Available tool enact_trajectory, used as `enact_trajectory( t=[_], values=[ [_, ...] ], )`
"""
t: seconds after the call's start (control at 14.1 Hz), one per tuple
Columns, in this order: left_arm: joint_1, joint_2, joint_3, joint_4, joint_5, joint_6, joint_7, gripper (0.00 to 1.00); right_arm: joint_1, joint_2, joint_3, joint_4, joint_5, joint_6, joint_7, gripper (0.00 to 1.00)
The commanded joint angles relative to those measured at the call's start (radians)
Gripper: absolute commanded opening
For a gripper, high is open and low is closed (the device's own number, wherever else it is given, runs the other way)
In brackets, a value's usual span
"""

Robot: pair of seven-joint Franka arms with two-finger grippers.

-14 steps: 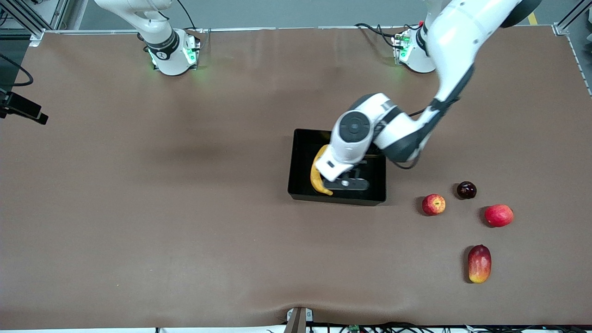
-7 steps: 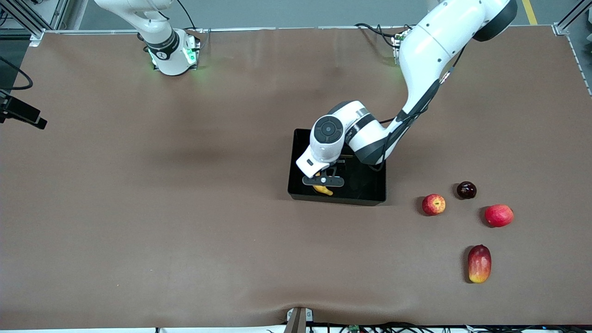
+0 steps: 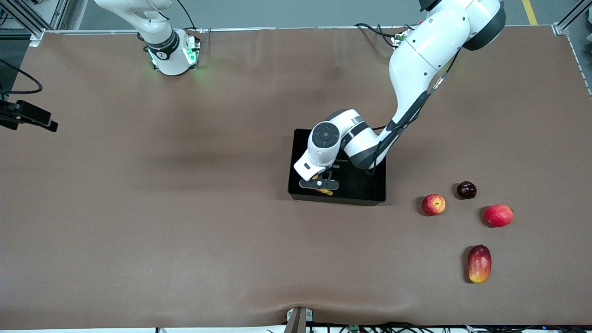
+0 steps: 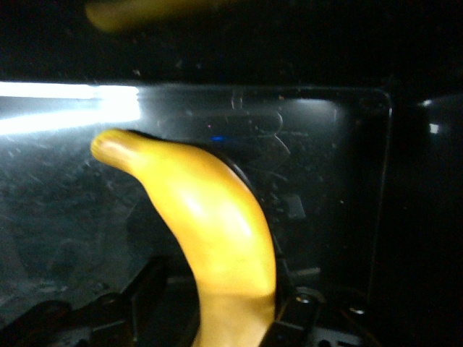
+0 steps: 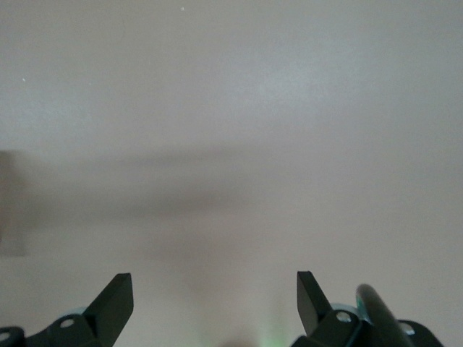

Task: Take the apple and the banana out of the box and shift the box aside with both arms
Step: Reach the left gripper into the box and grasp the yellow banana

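Observation:
The black tray [image 3: 367, 187] stands mid-table. The yellow banana [image 3: 324, 191] lies in it at the end toward the right arm, mostly hidden under my left gripper [image 3: 319, 185]. In the left wrist view the banana [image 4: 210, 224] runs between the fingers of my left gripper [image 4: 221, 303], low over the glossy tray floor [image 4: 325, 181]; one finger is close against it and the other stands apart, so the gripper is open. The red apple with yellow patches [image 3: 434, 204] sits on the table toward the left arm's end. My right gripper [image 5: 215, 296] is open and empty over bare table.
A dark purple fruit [image 3: 466, 190], a plain red round fruit [image 3: 498, 215] and a red-yellow mango [image 3: 479, 263] lie near the apple. The right arm's base [image 3: 171, 51] stands at the table's edge, and the right gripper is edging in over the table.
My left gripper has moved inside the tray from its middle to over the banana and come lower. The banana, tray and other fruits have not moved.

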Motion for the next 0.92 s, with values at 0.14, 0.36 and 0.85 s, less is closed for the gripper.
enact_trajectory(
  t=[0.14, 0.36, 0.85],
  values=[
    [-0.002, -0.049, 0.010, 0.009, 0.079, 0.003, -0.030, 0.00, 0.004, 0.020, 0.000, 0.012, 0.010, -0.018, -0.008, 1.00],
    [0.007, -0.112, 0.003, 0.016, 0.087, -0.046, -0.030, 0.00, 0.037, 0.019, 0.008, 0.010, 0.045, -0.016, -0.004, 1.00],
    [0.068, -0.246, -0.013, 0.021, 0.027, -0.111, 0.060, 0.00, 0.220, 0.075, 0.008, 0.009, 0.211, 0.016, 0.313, 1.00]
  ],
)
